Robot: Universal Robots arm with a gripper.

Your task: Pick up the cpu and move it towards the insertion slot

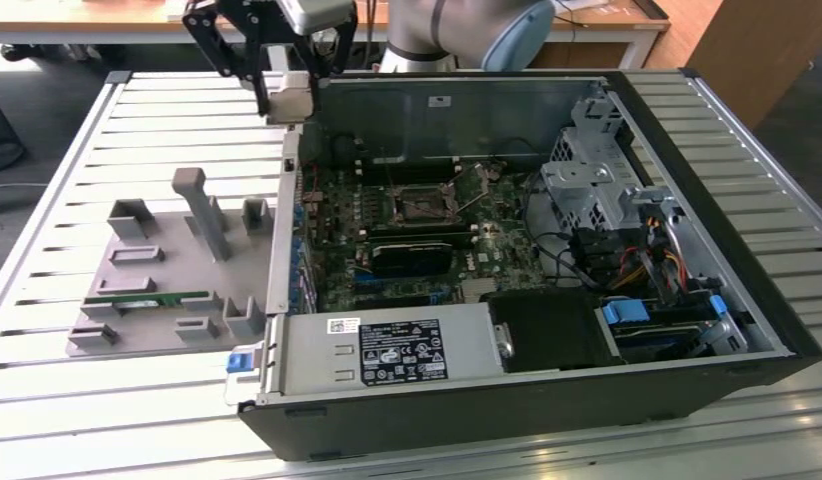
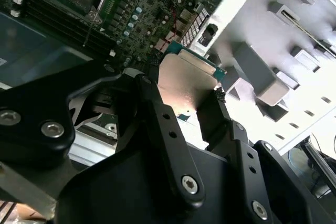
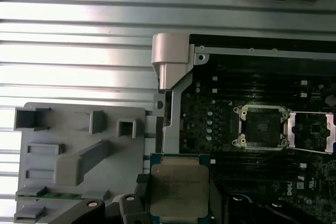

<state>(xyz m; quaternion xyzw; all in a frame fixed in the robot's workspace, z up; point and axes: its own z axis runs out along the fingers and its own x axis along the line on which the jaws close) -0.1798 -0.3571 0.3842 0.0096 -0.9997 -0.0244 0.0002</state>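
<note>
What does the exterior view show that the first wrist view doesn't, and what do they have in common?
The exterior view alone takes in the whole open computer case, its power supply, the drive cage and the robot arm behind it. The first wrist view alone shows the cpu up close, held in the gripper. Both share the insertion slot, the grey fixture tray, the green memory stick and the slatted table.
</note>
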